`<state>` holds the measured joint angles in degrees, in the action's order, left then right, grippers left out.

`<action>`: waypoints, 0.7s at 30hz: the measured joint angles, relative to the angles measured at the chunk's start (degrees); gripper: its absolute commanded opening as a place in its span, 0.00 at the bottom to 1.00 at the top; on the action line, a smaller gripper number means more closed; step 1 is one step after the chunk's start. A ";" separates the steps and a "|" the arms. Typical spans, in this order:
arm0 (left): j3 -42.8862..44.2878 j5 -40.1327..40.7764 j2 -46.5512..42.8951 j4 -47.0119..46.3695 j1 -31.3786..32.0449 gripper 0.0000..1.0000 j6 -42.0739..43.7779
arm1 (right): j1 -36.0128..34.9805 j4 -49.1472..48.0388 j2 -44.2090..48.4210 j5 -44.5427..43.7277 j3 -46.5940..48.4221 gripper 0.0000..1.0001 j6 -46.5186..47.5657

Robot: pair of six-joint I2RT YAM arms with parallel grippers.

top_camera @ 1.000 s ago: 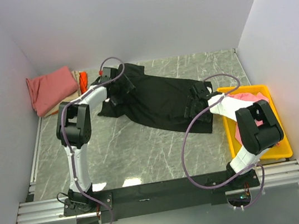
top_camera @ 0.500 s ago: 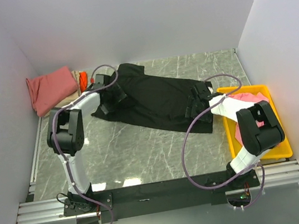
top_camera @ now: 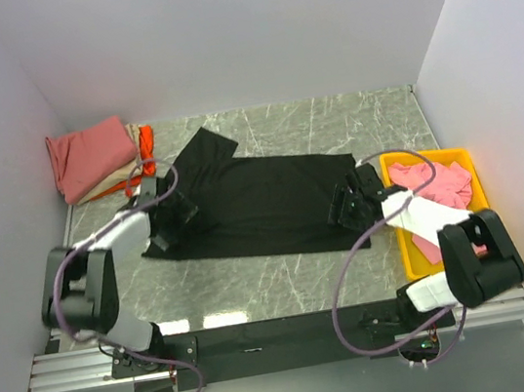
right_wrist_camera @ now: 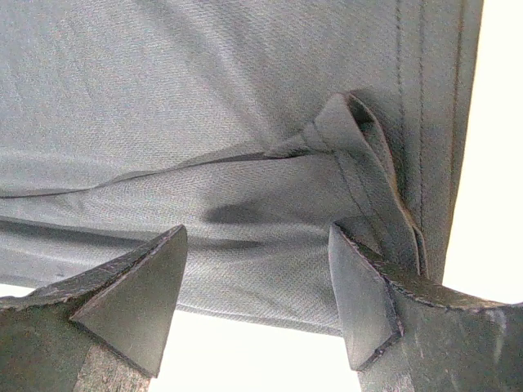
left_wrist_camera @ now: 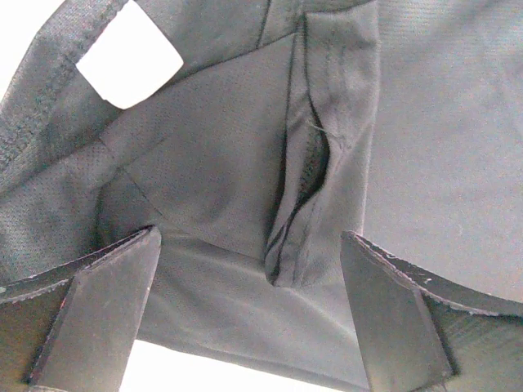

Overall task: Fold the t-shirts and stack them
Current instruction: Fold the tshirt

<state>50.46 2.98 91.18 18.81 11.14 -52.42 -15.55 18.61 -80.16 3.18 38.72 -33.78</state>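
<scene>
On desk (top_camera: 256, 286), black tee (top_camera: 263, 201) lies flat, long axis running L-R straight between both arms: left gripper (top_camera: 162, 223) sits at its collar end, right gripper (top_camera: 350, 204) at its hem end. Each has jaws parted w/ cloth in the gap but not pinched, so both look released. Only top view shows folded stack (top_camera: 93, 157) beyond left gripper & pink tee (top_camera: 433, 185) in bin (top_camera: 407, 243) outboard of right gripper; only wrist views show white tag (left_wrist_camera: 131, 57) & stitched hem (right_wrist_camera: 425, 122).
</scene>
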 measured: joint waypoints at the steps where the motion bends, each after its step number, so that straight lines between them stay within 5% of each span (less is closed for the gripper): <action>1: -1.97 0.37 -1.92 0.70 0.00 0.99 -0.90 | -0.44 0.57 1.64 0.55 -1.38 0.77 -0.55; 11: -12.55 1.90 -22.93 14.43 4.24 0.99 -7.32 | -5.05 16.02 17.16 0.83 -6.43 0.77 -4.07; 21: -6.32 2.19 -22.91 16.24 10.62 0.98 -7.41 | -5.09 15.32 18.60 0.83 0.07 0.77 -1.68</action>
<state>44.14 5.17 68.27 35.05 21.76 -59.83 -20.64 33.93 -61.56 4.01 38.79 -35.46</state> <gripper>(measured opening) 0.993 0.773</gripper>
